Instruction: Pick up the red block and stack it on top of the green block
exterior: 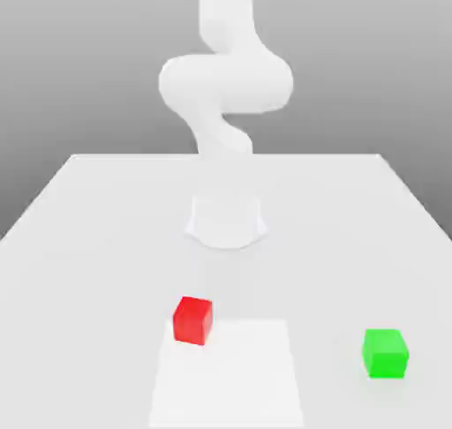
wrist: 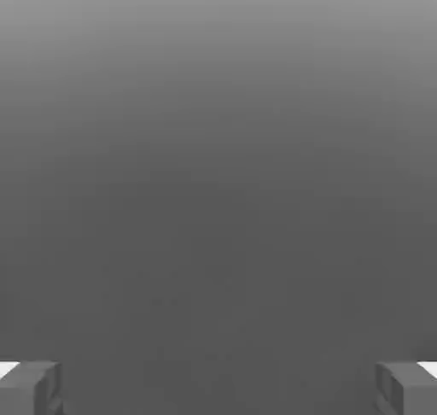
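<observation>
A white tabletop (exterior: pixel 79 242) spreads across the exterior view, its far edge running level across the middle of the picture and its side edges slanting outward toward the near corners. On its near part lies a brighter square patch (exterior: pixel 238 383), flat on the surface, reaching down to the lower edge of the picture. Farther back sits a pale round disc (exterior: pixel 226 220), slightly raised from the surface. Behind and above the tabletop is a plain grey backdrop (exterior: pixel 71 65), darker low down and lighter toward the top.

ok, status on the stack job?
Gripper open, holding nothing. Red block on table, untouched. Green block apart, toward exterior view's right, top bare. Nothing between them.
</observation>
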Controlling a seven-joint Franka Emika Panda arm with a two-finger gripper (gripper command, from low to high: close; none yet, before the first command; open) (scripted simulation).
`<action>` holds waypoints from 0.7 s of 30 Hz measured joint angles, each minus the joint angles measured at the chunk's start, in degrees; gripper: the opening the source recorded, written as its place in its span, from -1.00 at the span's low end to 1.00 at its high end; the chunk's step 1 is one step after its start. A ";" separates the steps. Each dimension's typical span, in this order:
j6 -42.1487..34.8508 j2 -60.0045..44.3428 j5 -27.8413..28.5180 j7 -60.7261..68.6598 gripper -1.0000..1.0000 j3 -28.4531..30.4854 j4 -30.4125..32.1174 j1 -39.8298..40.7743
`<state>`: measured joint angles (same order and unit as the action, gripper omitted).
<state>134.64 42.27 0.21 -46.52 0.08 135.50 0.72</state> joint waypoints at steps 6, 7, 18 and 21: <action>8.17 -10.41 0.54 -1.93 0.00 0.41 10.47 2.04; 9.51 -12.14 0.61 -2.25 0.00 0.50 12.21 2.38; 28.87 -37.64 0.37 -5.10 0.00 2.54 31.03 5.37; 35.25 -45.42 -1.01 -4.29 0.00 2.10 31.04 5.77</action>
<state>169.89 -3.15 -0.79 -50.80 2.18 166.54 6.49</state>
